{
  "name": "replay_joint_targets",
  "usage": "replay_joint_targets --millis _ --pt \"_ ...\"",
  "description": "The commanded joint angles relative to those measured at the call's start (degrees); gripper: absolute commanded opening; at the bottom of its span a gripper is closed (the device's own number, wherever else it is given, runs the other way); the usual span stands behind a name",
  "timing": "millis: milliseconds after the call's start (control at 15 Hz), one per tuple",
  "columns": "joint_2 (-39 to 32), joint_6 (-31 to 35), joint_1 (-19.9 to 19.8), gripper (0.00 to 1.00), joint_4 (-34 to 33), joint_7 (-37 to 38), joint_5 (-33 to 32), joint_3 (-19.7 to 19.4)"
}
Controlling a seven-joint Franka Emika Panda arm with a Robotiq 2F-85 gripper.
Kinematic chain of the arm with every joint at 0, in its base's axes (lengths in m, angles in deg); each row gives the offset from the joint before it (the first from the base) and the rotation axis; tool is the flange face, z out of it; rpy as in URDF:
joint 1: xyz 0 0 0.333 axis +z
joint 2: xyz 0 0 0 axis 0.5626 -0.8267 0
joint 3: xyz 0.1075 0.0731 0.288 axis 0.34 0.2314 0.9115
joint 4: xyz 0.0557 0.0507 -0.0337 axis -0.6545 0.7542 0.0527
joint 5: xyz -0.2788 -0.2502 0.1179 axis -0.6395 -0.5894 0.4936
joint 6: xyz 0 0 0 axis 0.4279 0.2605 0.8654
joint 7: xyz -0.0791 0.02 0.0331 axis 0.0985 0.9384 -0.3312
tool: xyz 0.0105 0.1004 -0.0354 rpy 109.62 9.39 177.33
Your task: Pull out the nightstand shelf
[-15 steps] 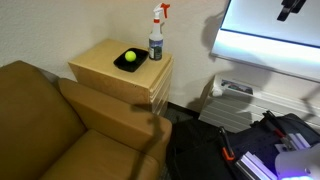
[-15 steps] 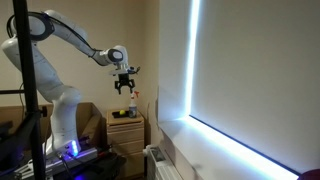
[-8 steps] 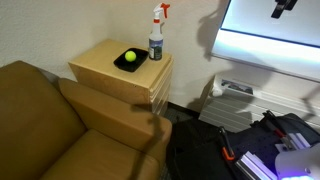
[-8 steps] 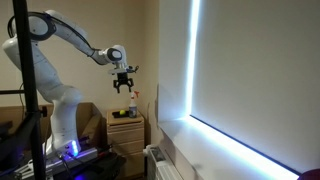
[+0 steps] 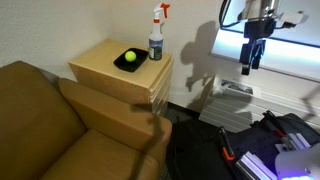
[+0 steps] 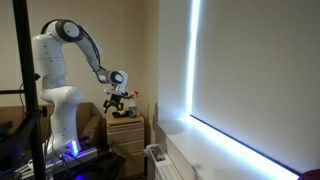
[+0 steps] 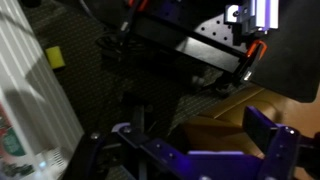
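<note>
The light tan nightstand (image 5: 112,68) stands beside the sofa; it also shows low in an exterior view (image 6: 126,128). Its drawer fronts face right. The nightstand shelf (image 5: 160,71) is only a thin edge just under the top, pushed in. My gripper (image 5: 247,63) hangs in the air to the right of the nightstand, well apart from it, fingers pointing down. In an exterior view it hovers (image 6: 119,99) just above the cabinet's height. In the wrist view my gripper (image 7: 185,150) is open and empty, with brown sofa leather between the fingers.
A spray bottle (image 5: 155,35) and a green ball (image 5: 130,57) in a black dish sit on the nightstand's top. The brown leather sofa (image 5: 60,130) is at the left. A white heater (image 5: 235,88) and dark equipment (image 5: 240,145) lie below the gripper.
The arm has swung down and toward the nightstand; the gripper dropped from the top of the view to about the cabinet's height. Nothing on the nightstand has moved.
</note>
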Motion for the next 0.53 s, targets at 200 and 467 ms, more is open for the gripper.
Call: replay_joint_targets --millis 200,467 --pt "-12.75 1.26 0.87 1.00 -1.38 -2.68 8.65 7.66" --pt "-15.28 4.28 0.72 1.00 -1.97 0.22 8.18 8.17"
